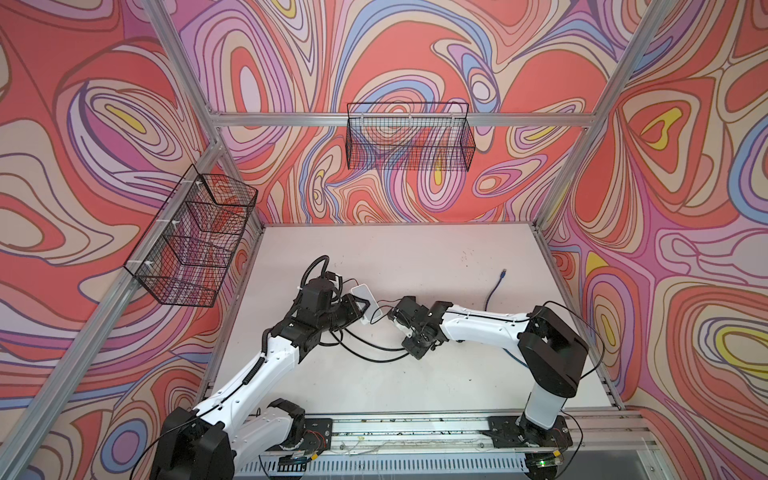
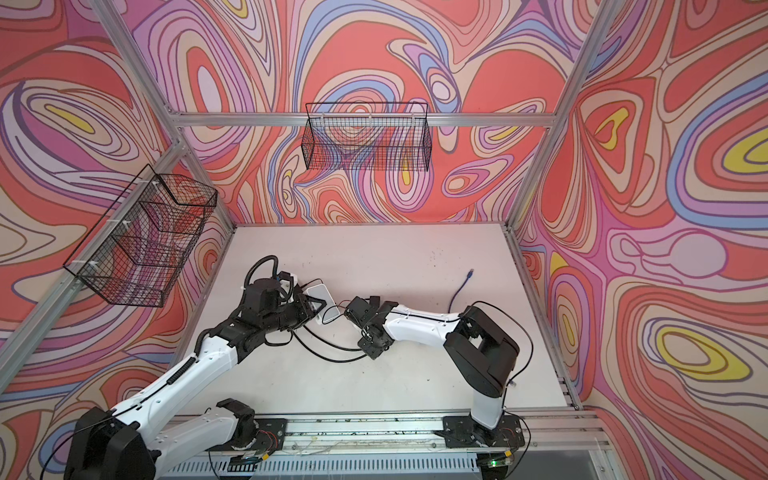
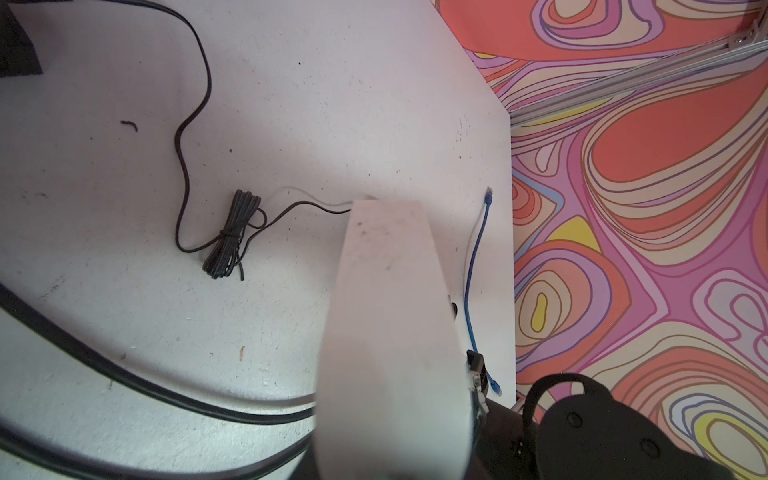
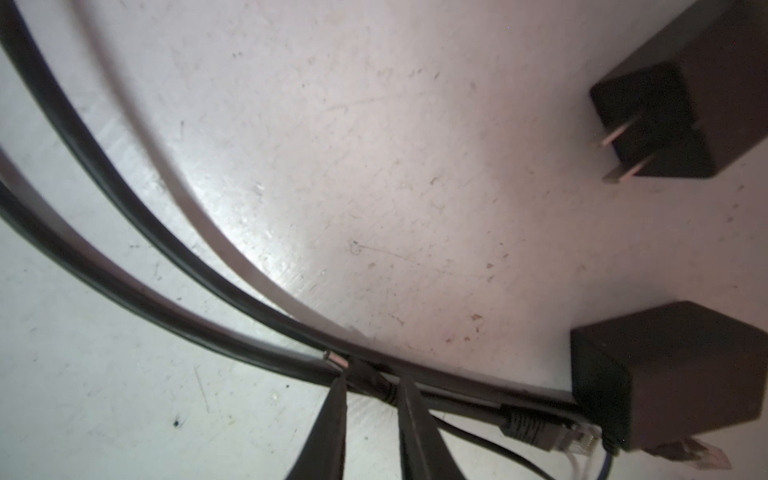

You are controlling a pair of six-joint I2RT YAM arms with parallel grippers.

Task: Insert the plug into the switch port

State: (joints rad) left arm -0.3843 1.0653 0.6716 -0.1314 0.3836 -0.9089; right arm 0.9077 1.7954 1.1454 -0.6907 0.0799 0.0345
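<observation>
Observer: Switch [image 1: 365, 300] sits clamped in the left gripper [image 1: 360, 309], lifted off the table [image 1: 415, 257] and tilted, one short end turned toward the right arm. Likely so the port faces the incoming plug.

Lead: Port itself?

Observer: Can't make it out. Top views are too coarse, and the left wrist view shows only white casing.

Lead: Right gripper [image 1: 391, 316]?

Observer: Part open around the plug [image 4: 365, 374], not gripping yet. In the right wrist view, two fingers [image 4: 328, 424] sit either side of the black barrel, with the metal tip poking past them and the cord trailing back. They're placed close to the tip, I'd guess to keep it stiff for aiming.

Lead: Gap to the switch?

Observer: In both top views the right gripper is down by the table, well below the raised switch and to its right, not touching. The switch doesn't show in the right wrist view, so by my reading the tip isn't lined up yet.

Lead: Clutter?

Observer: Black adapters [image 4: 665, 374] and flat black cables [image 4: 137, 199] lie on the table below. Blue cable [image 1: 493, 291] lies well apart, far right. Slack cord could drag on the aim.
</observation>
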